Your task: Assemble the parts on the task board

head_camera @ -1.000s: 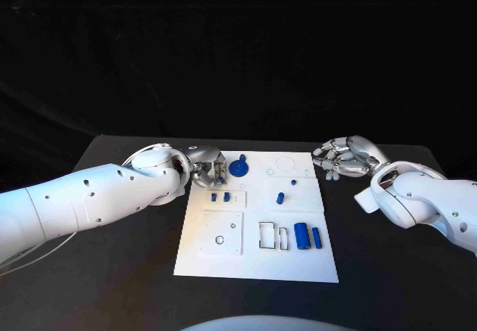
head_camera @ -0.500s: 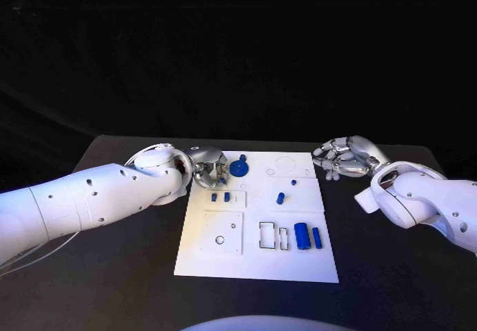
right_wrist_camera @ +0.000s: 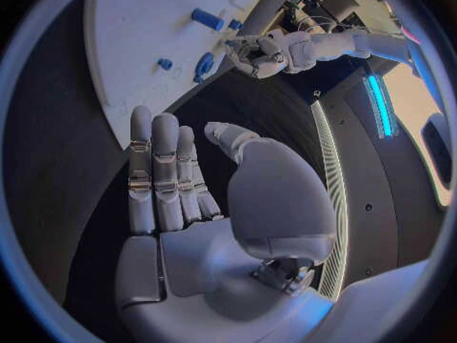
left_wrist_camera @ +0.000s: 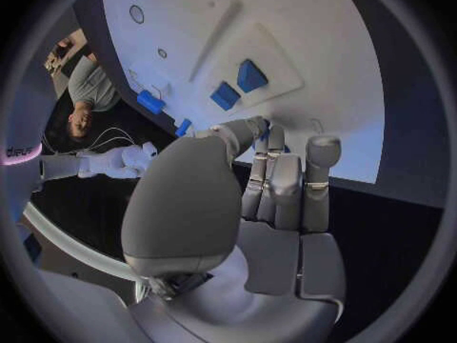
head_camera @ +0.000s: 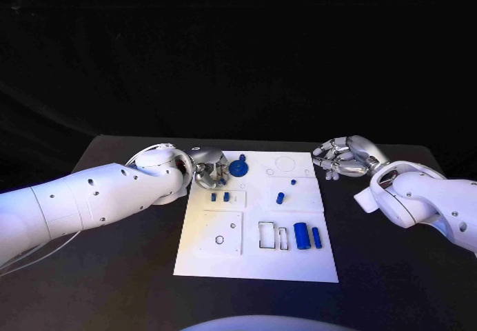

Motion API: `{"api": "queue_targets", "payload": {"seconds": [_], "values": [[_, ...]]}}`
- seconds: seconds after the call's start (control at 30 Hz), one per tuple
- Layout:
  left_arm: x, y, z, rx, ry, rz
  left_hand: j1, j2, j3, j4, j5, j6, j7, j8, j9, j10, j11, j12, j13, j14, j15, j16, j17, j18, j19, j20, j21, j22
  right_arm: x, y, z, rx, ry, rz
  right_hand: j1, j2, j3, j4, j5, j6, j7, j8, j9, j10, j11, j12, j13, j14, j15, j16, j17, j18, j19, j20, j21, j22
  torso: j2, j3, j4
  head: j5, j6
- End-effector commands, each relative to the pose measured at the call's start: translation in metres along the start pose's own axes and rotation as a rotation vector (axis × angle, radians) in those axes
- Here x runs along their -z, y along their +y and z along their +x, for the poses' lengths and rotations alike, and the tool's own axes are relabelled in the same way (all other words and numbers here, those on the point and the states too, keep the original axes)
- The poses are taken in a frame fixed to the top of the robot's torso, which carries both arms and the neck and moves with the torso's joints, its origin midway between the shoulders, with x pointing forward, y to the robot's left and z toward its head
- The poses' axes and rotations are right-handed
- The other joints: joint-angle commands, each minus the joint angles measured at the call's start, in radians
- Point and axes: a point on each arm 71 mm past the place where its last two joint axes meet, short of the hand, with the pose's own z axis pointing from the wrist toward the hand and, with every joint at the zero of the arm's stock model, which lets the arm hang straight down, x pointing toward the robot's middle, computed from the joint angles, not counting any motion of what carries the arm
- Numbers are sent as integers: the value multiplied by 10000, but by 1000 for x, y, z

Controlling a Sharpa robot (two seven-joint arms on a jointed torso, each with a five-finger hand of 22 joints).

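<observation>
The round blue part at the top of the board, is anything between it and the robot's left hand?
Nothing visible. In the head view the left hand sits at the board's top left edge, right beside the round blue part, with only bare white board between them. I cannot tell whether the fingers already touch it.

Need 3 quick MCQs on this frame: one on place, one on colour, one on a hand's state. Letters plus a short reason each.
1. Where is the left hand?
A. at the far left edge of the task board
B. at the board's near edge
C. off beyond the table's right side

2. What colour are the parts on the board?
A. red
B. blue
C. green

3. What is the right hand doing?
A. gripping a part
B. pressing on the board's middle
C. holding nothing, beside the board

Answers: 1 A, the head view shows it by the board's far left corner. 2 B, all pieces are blue. 3 C, its wrist view shows an empty palm over the dark table.
</observation>
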Motion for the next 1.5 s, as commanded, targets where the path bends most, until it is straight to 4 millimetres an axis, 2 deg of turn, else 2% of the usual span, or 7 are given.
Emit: {"api": "queue_targets", "payload": {"seconds": [0.03, 0.43, 0.67, 1.03, 1.23, 1.5], "values": [[0, -2, 2, 34, 267, 46, -40, 59, -35, -21, -1, 81, 2, -19, 6, 67, 9, -60, 16, 4, 33, -36, 3, -146, -4, 16, -31, -28, 0, 1, 1, 19, 71, -110, -38, 100, 51, -32, 54, 2, 34, 36, -9, -55, 5, 36, -8, -5, 13, -30, 8, 109, 66, 4, -33, -9, 0, 1, 6, 5, -1], [0, -2, 3, 98, 339, 64, -318, -79, -244, 105, -8, 93, -24, -137, 16, 80, 13, -197, 26, -10, 44, -35, -34, -135, -69, 31, -95, -102, 0, 1, 1, 21, 70, -107, -38, 100, 51, -32, 54, 2, 34, 36, -9, -55, 5, 36, -8, -5, 13, -30, 8, 109, 66, 4, -33, -9, 0, -3, 2, 13, 2], [0, -1, 3, 124, 313, 53, -393, -179, -321, 144, 9, -88, 5, -331, -29, 72, 36, -293, 30, -4, 63, 1, 40, -127, -103, 40, -144, -159, 0, 1, 1, 22, 67, -105, -38, 100, 51, -32, 54, 2, 34, 36, -9, -55, 5, 36, -8, -5, 13, -30, 8, 109, 66, 4, -33, -9, 2, -1, 4, 17, -2], [0, 0, 2, 141, 233, -4, -424, -210, -344, 168, 17, -137, 22, -397, -44, 53, 54, -334, 30, 9, 76, 35, 129, -118, -132, 48, -180, -208, 0, 1, 1, 23, 63, -106, -38, 100, 51, -32, 54, 2, 34, 36, -9, -55, 5, 36, -8, -5, 13, -30, 8, 109, 66, 4, -33, -9, 2, 1, -5, 18, -4], [0, 1, 2, 138, 257, -61, -430, -301, -368, 187, 22, -429, 102, -682, -130, -69, 122, -455, 37, 17, 134, 122, 338, -96, -206, 74, -274, -333, 0, 1, 1, 24, 58, -103, -38, 100, 51, -32, 54, 2, 34, 36, -9, -55, 5, 36, -8, -5, 13, -30, 8, 109, 66, 4, -33, -9, 4, -1, -2, 16, -16], [1, 2, 2, 139, 217, -132, -439, -342, -397, 210, 26, -577, 148, -835, -175, -151, 160, -494, 62, -50, 172, 101, 255, -66, -285, 85, -364, -460, 0, 1, 1, 25, 54, -103, -42, 103, 55, -40, 55, -8, 35, 47, -21, -65, 6, 52, -32, 2, 13, -53, 28, 108, 76, 4, -49, -18, -1, -5, 3, 11, -20]]}}
